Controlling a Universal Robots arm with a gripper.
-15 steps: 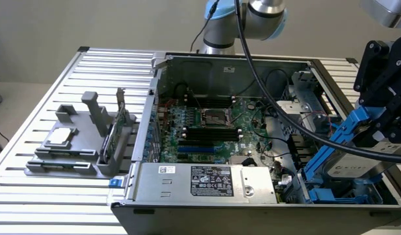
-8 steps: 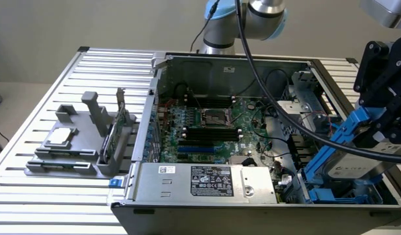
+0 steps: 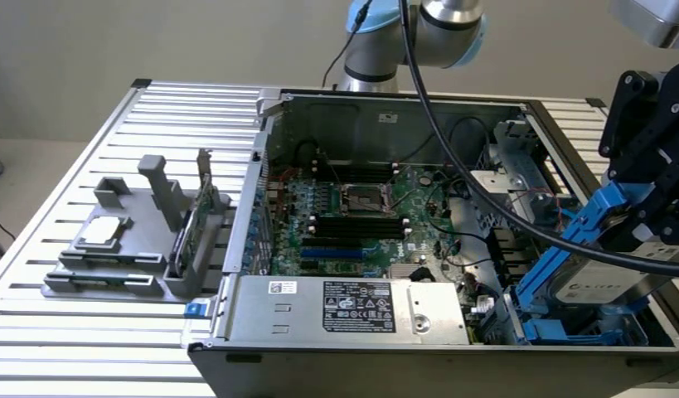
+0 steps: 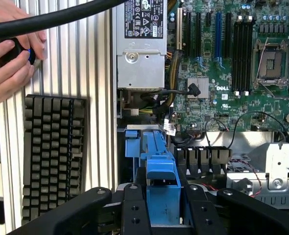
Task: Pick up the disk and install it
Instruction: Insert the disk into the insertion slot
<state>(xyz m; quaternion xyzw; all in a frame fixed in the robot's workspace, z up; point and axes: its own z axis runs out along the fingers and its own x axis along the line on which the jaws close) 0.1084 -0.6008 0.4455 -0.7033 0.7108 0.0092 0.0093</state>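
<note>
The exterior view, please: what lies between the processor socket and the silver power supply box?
In the exterior view, long black slots and one blue slot on the green board lie between the socket and the box.

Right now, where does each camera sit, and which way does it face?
Exterior view: off the arm, raised above the open computer case, looking down into it; the arm shows at the back, and the gripper clamps the disk at the exterior view's right.
Wrist view: on the wrist, looking down past the gripper and disk into the case; a person's hand and a keyboard lie outside it.
Shared: gripper, disk, motherboard, power supply.
</note>
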